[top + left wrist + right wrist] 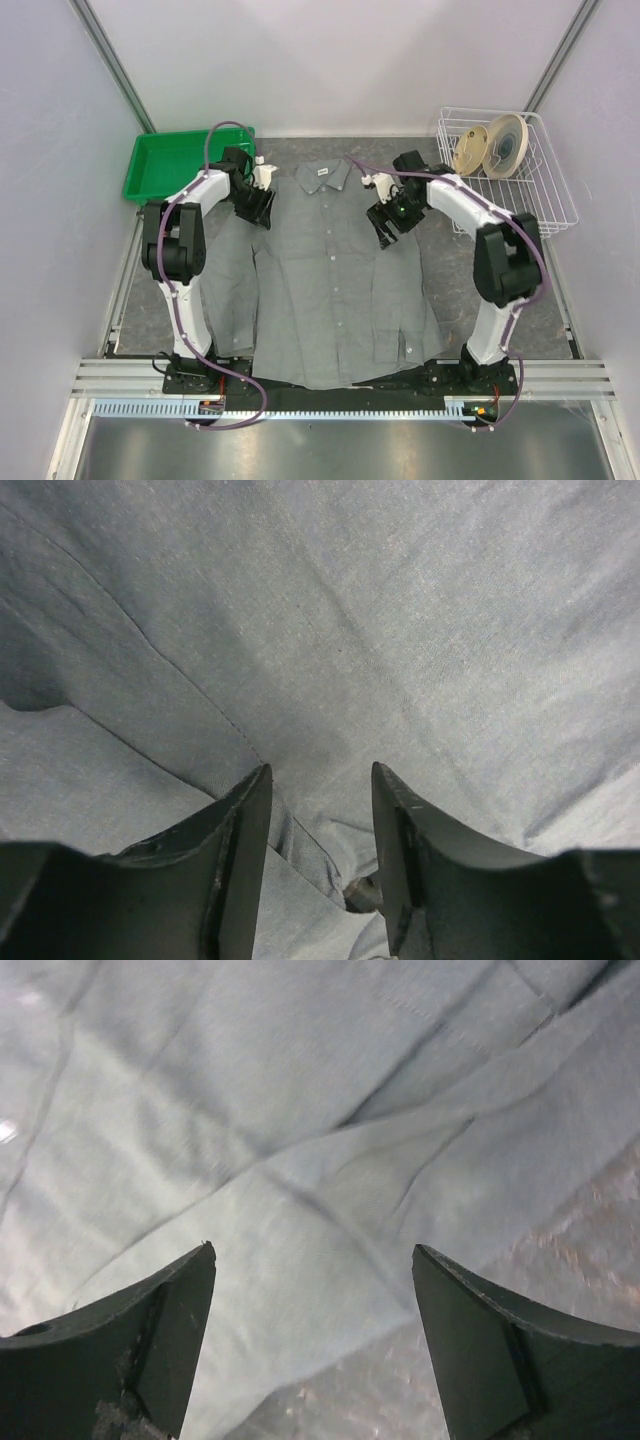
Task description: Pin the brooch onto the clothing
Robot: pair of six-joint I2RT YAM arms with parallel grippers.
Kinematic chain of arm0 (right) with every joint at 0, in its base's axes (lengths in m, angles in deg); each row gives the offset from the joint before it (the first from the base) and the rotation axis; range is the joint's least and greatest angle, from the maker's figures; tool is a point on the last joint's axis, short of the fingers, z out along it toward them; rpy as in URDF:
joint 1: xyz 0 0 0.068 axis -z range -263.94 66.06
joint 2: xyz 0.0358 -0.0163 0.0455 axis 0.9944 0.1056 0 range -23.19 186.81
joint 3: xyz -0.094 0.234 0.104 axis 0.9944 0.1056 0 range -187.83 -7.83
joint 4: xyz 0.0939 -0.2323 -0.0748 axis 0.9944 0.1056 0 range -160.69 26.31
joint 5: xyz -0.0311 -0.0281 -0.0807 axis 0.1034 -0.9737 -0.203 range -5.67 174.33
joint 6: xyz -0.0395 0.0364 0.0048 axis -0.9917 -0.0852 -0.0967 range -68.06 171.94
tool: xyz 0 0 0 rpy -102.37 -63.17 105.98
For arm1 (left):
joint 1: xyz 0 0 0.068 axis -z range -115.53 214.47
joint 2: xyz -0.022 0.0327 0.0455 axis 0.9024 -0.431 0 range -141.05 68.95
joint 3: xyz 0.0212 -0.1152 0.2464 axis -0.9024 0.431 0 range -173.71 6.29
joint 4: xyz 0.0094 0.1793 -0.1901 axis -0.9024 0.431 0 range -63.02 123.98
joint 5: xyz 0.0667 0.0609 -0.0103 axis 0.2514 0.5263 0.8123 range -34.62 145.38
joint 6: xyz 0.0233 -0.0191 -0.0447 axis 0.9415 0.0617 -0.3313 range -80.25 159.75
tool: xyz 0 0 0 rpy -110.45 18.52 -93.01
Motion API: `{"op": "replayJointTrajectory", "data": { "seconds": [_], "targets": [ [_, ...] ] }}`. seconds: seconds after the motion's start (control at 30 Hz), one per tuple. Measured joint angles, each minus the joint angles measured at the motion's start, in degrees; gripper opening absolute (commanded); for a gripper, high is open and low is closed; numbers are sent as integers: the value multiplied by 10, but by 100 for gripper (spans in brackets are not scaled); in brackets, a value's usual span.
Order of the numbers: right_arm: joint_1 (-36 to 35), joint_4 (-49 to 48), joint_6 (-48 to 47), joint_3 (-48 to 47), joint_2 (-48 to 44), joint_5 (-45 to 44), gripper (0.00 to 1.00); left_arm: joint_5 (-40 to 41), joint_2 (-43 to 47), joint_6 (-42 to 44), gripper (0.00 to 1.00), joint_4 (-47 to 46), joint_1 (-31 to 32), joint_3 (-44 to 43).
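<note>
We're looking at the shirt (330, 290), lying flat and buttoned on the mat (500, 190). Its collar (322, 176) is pointing away from the arm bases and its hem toward them, so the long axis is running near to far. The brooch isn't showing in any view, so we can't say where it's sitting or which way its pin is pointing.

The left gripper (258, 207) is hovering over the shoulder seam on the left side, jaws parted by a narrow gap and holding nothing. The right gripper (388, 224) is hanging over the shoulder and sleeve on the right, jaws spread wide and also empty.

We're judging the cloth light, thin and limp. It's likely going to wrinkle and slide rather than resist. So we're favouring a pinch on a raised fold or seam near the chest, one side steadying it. The brooch, tiny and stiff, is probably wanting a hold by its edges, pin kept clear.
</note>
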Motion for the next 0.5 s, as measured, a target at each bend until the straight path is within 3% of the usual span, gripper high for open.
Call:
{"op": "replayJointTrajectory", "data": {
  "seconds": [0.07, 0.1, 0.17, 0.33, 0.5],
  "targets": [
    [-3, 24, -18, 12, -52, 6, 86, -8, 2, -4, 59, 2, 0, 0],
    [-10, 39, -28, 21, -88, 10, 86, -11, 4, -6, 68, 2, 1, 0],
    [-32, 56, -47, 47, -153, 16, 86, -21, 16, -9, 69, 4, 2, 6],
    [-198, 85, -113, 172, -301, 13, 86, -57, 85, -24, 69, 6, 5, 39],
    [-343, 88, -169, 292, -343, -5, 81, -83, 150, -31, 69, 10, 6, 64]
  ]
}}
